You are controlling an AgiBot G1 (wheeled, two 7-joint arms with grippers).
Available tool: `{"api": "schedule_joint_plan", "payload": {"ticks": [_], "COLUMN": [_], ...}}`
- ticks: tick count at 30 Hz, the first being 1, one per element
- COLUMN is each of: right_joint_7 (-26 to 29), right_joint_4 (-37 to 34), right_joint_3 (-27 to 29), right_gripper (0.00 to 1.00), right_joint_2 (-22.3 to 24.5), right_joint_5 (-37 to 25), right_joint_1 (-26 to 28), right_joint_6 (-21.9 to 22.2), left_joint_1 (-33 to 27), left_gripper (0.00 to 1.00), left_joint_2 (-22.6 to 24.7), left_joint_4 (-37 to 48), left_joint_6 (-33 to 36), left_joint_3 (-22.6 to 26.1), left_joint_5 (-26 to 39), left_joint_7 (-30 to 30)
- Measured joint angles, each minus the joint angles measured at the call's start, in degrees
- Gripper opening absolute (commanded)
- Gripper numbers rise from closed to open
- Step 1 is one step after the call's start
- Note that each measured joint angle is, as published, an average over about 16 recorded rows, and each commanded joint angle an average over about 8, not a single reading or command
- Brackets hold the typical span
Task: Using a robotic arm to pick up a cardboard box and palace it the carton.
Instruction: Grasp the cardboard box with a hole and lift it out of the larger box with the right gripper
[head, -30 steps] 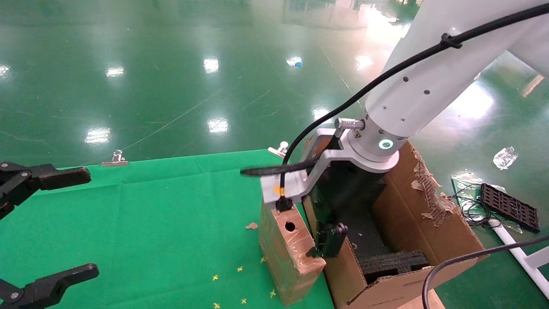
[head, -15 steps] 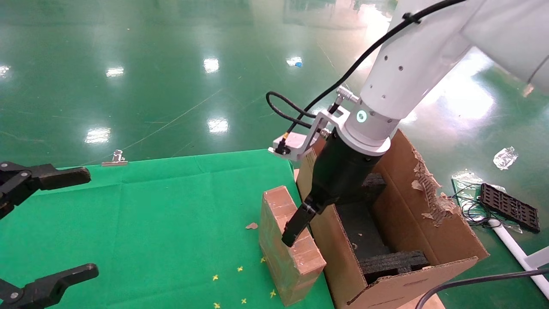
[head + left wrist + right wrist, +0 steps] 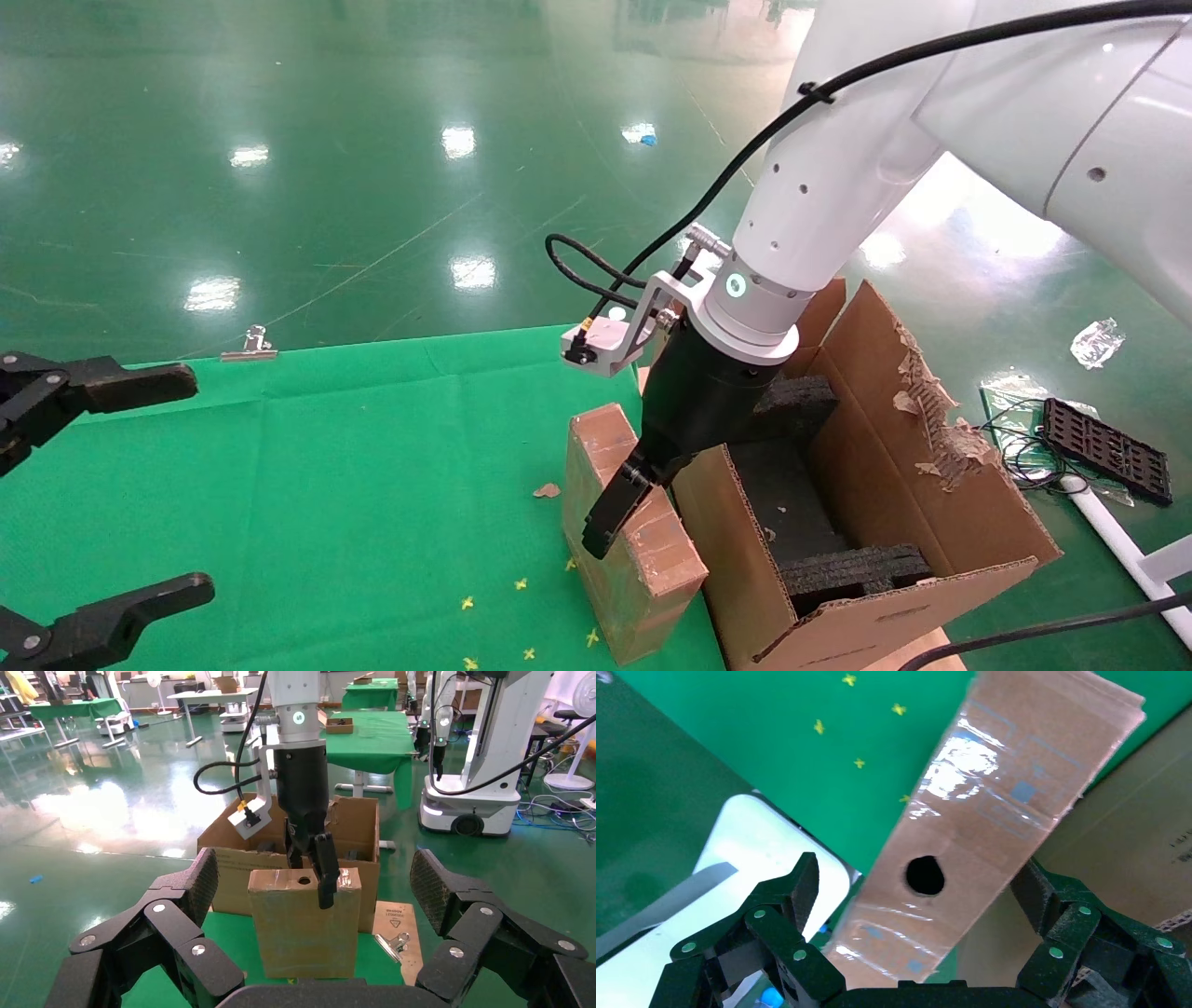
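The cardboard box [image 3: 622, 559] stands on edge on the green cloth, tight against the carton [image 3: 941, 513]; its taped narrow face with the round hole points up. It also shows in the left wrist view [image 3: 302, 934] and the right wrist view [image 3: 989, 811]. The white robotic arm [image 3: 829, 205] reaches down over it. My right gripper [image 3: 638, 533] is open and straddles the box's top edge, one finger [image 3: 603, 522] on the cloth side, the other hidden on the carton side. In its own view the right gripper [image 3: 918, 878] frames the hole. My left gripper [image 3: 182, 483] is open and parked at the far left.
Black foam pieces [image 3: 857, 568] lie inside the carton, whose far-right wall is torn [image 3: 922, 401]. A metal clip [image 3: 250, 345] holds the cloth's back edge. A black tray [image 3: 1103, 449] and cables lie on the floor at the right. Small yellow scraps [image 3: 521, 585] dot the cloth.
My right arm has shifted slightly and turned its wrist. Its gripper has come down over the box's top edge. The box and left gripper have not moved.
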Motion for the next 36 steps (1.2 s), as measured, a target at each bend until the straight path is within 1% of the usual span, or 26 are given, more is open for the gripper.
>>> {"api": "schedule_joint_plan", "payload": {"ticks": [2, 4, 5, 6, 8, 29, 36], "right_joint_7": [0.2, 0.4, 0.5, 0.6, 0.9, 2.4, 0.5], "right_joint_4": [0.0, 0.1, 0.2, 0.3, 0.6, 3.1, 3.4], "right_joint_3": [-0.3, -0.5, -0.6, -0.7, -1.0, -2.2, -1.4], "right_gripper": [0.02, 0.0, 0.0, 0.0, 0.0, 0.0, 0.0], "right_joint_2": [-0.3, -0.5, -0.6, -0.7, -0.8, -0.1, 1.3], "right_joint_5": [-0.3, -0.6, -0.7, -0.8, -1.1, -2.6, -2.6], "right_joint_1": [-0.2, -0.4, -0.5, -0.6, -0.8, -1.5, -0.5], "right_joint_6": [0.2, 0.4, 0.4, 0.5, 0.6, 1.6, 2.9], "left_joint_1": [0.0, 0.0, 0.0, 0.0, 0.0, 0.0, 0.0], "left_gripper": [0.52, 0.27, 0.16, 0.09, 0.01, 0.0, 0.0], "left_joint_2": [0.0, 0.0, 0.0, 0.0, 0.0, 0.0, -0.1], "left_joint_4": [0.0, 0.0, 0.0, 0.0, 0.0, 0.0, 0.0], "left_joint_6": [0.0, 0.0, 0.0, 0.0, 0.0, 0.0, -0.1], "left_joint_3": [0.0, 0.0, 0.0, 0.0, 0.0, 0.1, 0.1], "left_joint_5": [0.0, 0.0, 0.0, 0.0, 0.0, -0.1, -0.1], "left_joint_7": [0.0, 0.0, 0.0, 0.0, 0.0, 0.1, 0.1]}}
